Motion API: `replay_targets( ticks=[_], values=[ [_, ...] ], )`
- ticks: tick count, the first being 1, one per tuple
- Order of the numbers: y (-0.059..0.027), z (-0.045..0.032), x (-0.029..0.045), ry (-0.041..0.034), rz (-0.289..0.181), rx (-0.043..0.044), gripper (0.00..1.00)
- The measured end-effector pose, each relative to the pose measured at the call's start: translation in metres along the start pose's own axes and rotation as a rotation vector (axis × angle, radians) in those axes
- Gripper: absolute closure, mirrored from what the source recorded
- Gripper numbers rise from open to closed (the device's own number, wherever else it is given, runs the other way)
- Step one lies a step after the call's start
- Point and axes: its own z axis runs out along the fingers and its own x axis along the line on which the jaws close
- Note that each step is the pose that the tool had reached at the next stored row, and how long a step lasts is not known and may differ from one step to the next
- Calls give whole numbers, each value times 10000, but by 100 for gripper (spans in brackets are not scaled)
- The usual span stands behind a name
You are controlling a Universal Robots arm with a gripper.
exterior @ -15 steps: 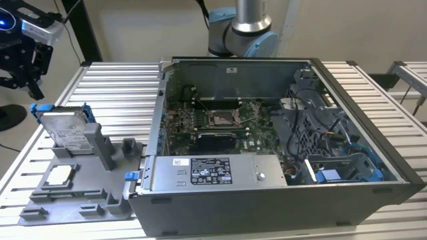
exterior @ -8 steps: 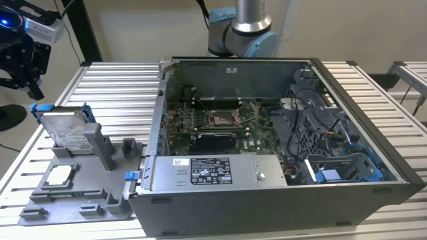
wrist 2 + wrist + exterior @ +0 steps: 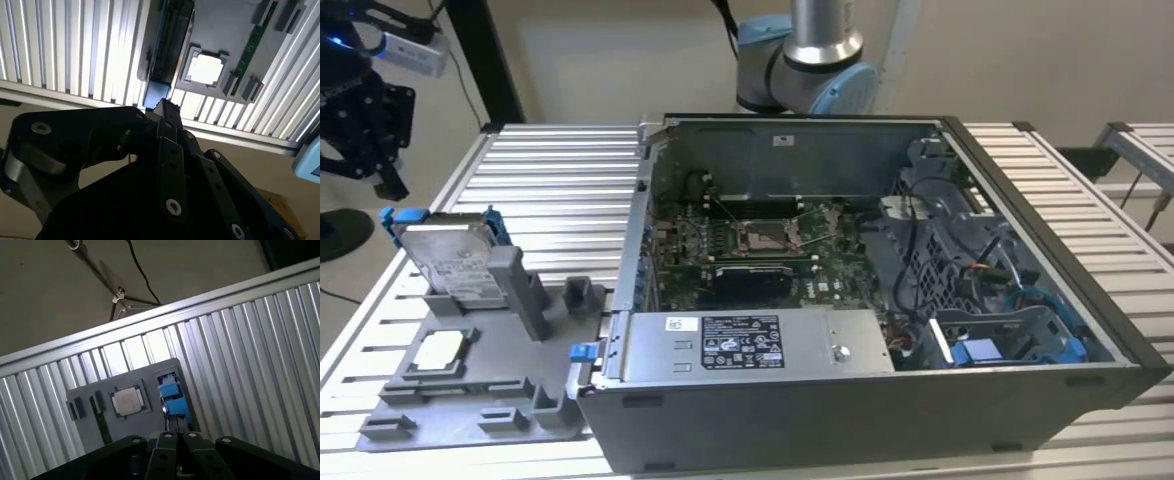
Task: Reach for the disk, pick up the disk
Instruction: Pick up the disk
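While the black pincer [image 3: 387, 180] hangs at the exterior view's left, above the disk [image 3: 447, 258] and clear of it, the disk leans tilted on a raised stand of a grey plastic tray [image 3: 494, 400]. It is a flat silver metal rectangle with a white label and blue side rails. A square silver chip [image 3: 440, 350] lies in a recess of the tray just below it. The tray sits on a ribbed metal table [image 3: 547, 170], touching an open computer case [image 3: 854, 400] of dark sheet metal with a green circuit board inside. In the second wrist view, the pincer [image 3: 167, 106] shows dark, bolted links meeting at the tips, fingers drawn together with nothing between them. Just beyond the tips the disk [image 3: 165, 55] appears edge-on, dark with a blue end, beside the chip [image 3: 205, 68] and a thin green memory strip [image 3: 252, 47]. In the first wrist view, the closed, empty pincer [image 3: 178, 436] points towards the disk's blue rail [image 3: 172, 399], with the chip [image 3: 127, 401] beside it on the tray [image 3: 150, 377].
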Motion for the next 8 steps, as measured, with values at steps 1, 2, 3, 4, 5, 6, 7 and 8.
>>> replay_targets(
  ticks=[1, 2, 3, 4, 5, 6, 7, 8],
  values=[
    [0, 0, 0, 5, -179, 7, 100],
    [0, 1, 0, 9, -375, 16, 100],
    [0, 2, 0, 11, -539, 27, 100],
    [0, 4, 0, 13, -724, 43, 100],
    [-1, 5, 0, 13, -910, 60, 100],
    [0, 6, 0, 15, -1089, 76, 100],
    [0, 7, 0, 17, -1280, 94, 100],
    [0, 8, 0, 18, -1455, 113, 100]
  ],
)
